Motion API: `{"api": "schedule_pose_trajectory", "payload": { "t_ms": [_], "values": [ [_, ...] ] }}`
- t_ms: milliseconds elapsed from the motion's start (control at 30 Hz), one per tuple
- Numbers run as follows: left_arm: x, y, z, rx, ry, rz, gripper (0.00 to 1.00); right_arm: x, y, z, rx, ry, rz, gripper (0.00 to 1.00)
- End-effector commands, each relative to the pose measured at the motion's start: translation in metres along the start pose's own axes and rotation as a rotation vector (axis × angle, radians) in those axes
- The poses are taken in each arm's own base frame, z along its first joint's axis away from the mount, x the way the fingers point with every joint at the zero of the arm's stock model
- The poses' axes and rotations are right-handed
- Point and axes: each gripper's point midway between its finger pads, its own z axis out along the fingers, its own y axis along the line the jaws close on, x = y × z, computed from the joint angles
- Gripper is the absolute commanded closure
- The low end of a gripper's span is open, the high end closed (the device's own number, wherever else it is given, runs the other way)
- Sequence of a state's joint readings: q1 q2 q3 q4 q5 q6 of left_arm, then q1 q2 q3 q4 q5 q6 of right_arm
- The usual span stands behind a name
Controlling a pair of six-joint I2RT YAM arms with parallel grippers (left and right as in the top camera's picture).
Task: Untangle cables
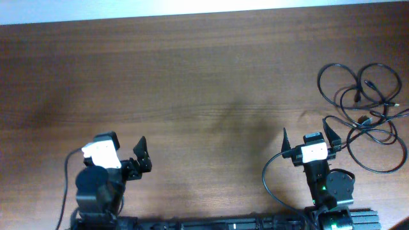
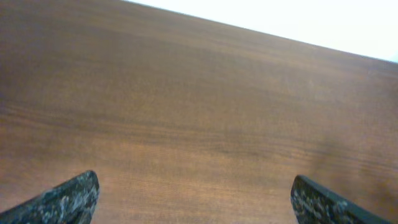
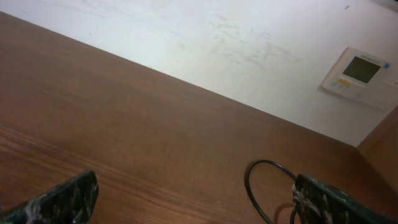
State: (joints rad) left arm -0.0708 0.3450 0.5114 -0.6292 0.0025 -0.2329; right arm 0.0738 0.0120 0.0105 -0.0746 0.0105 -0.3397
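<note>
The cables (image 1: 364,108) are thin black cords tangled in loose loops with small plug ends at the table's far right. My right gripper (image 1: 311,136) is open and empty, just left of the tangle, with its right finger close to a loop. One loop (image 3: 261,186) shows in the right wrist view beside the right finger; my right gripper (image 3: 193,205) spreads wide there. My left gripper (image 1: 131,153) is open and empty at the near left, far from the cables. In the left wrist view my left gripper (image 2: 193,208) shows only bare wood between its fingers.
The brown wooden table (image 1: 204,83) runs across the whole view. Thicker black wires (image 1: 271,185) run from the arm bases at the near edge. A white wall with a small control panel (image 3: 357,76) stands beyond the far table edge.
</note>
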Motion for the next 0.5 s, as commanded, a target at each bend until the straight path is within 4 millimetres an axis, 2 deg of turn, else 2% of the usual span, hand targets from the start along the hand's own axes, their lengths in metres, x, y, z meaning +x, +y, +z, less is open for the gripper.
{"api": "schedule_pose_trajectory", "payload": {
  "t_ms": [0,200,333,400,467],
  "values": [
    [0.02,0.004,0.011,0.022,-0.084,-0.01,0.01,0.002,0.002,0.0,-0.004,0.002,0.003,0.02],
    [0.006,-0.004,0.021,0.113,-0.368,0.003,0.01,0.002,0.002,0.0,-0.004,0.003,0.003,0.02],
    [0.001,-0.008,0.025,0.145,-0.47,0.026,0.01,0.002,0.002,0.0,-0.004,0.002,0.003,0.01],
    [-0.001,-0.017,0.022,0.164,-0.49,0.141,0.01,0.002,0.002,0.0,-0.004,0.002,0.003,0.01],
    [0.002,-0.033,0.02,0.205,-0.503,0.348,0.01,0.002,0.002,0.0,-0.004,0.002,0.003,0.01]
  ]
}}
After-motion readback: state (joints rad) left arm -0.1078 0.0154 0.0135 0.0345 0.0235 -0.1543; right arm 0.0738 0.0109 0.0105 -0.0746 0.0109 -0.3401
